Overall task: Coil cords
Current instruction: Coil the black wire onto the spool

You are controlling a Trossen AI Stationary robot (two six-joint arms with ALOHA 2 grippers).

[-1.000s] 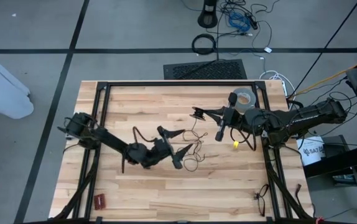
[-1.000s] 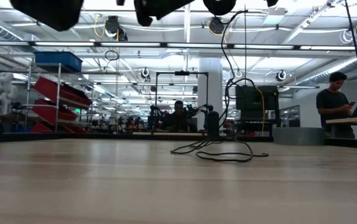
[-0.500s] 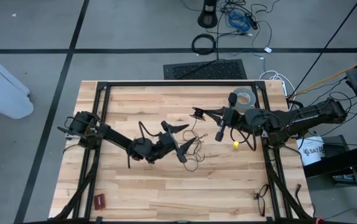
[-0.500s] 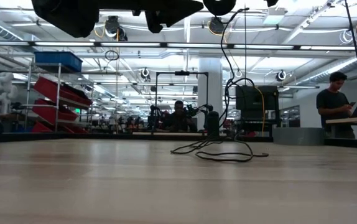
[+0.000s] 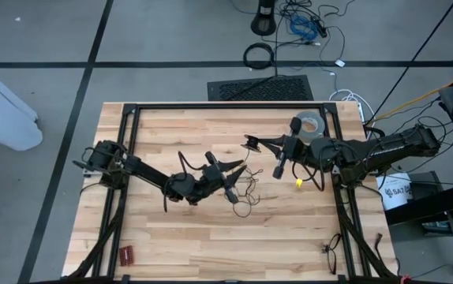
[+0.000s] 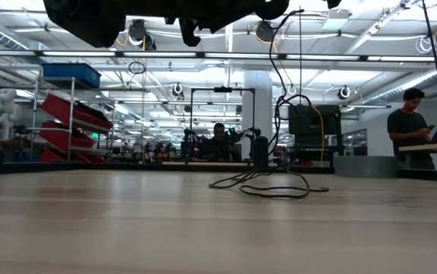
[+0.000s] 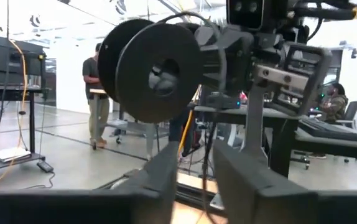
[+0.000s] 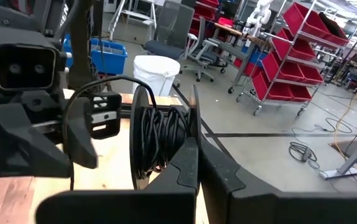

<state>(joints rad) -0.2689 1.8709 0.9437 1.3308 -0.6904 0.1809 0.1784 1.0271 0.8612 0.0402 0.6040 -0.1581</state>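
Cord half on spool, half loose on the desk

My right fingers (image 8: 188, 168) are closed on the rim of the spool (image 8: 160, 140), holding it up off the desk (image 5: 171, 237) with black turns wound on it. The rest of the cord (image 5: 246, 197) drops from the spool into loose loops on the desk just below it. My left fingers (image 7: 166, 168) sit beside the spool over those loops, a narrow gap between them and the thin cord running through it, not clamped. A grey tape roll (image 5: 312, 125) lies beyond the spool.
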